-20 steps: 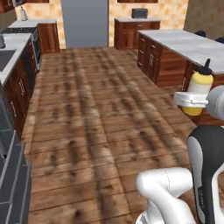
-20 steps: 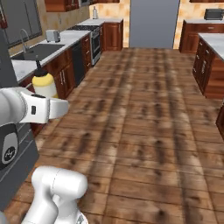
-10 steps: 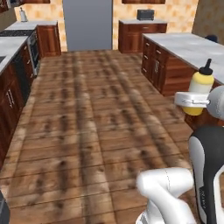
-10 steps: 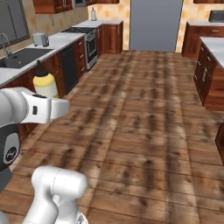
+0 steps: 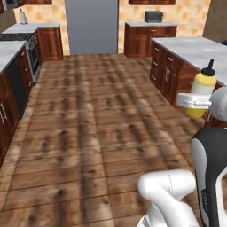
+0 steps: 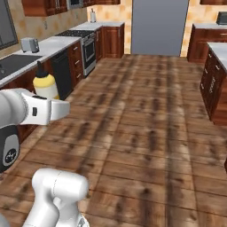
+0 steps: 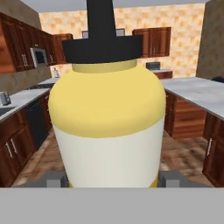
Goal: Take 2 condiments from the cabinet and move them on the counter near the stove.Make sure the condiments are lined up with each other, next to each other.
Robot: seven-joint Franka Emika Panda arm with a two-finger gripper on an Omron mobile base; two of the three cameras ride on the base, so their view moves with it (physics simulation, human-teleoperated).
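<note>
We carry the yellow squeeze bottle (image 7: 107, 122) upright over the wooden floor (image 5: 88, 111), our fingers (image 7: 54, 178) pinching its base. The stove (image 6: 82, 35) and its tabletop (image 6: 53, 44) lie ahead (well apart); nothing is placed yet, and the second condiment remains.
</note>
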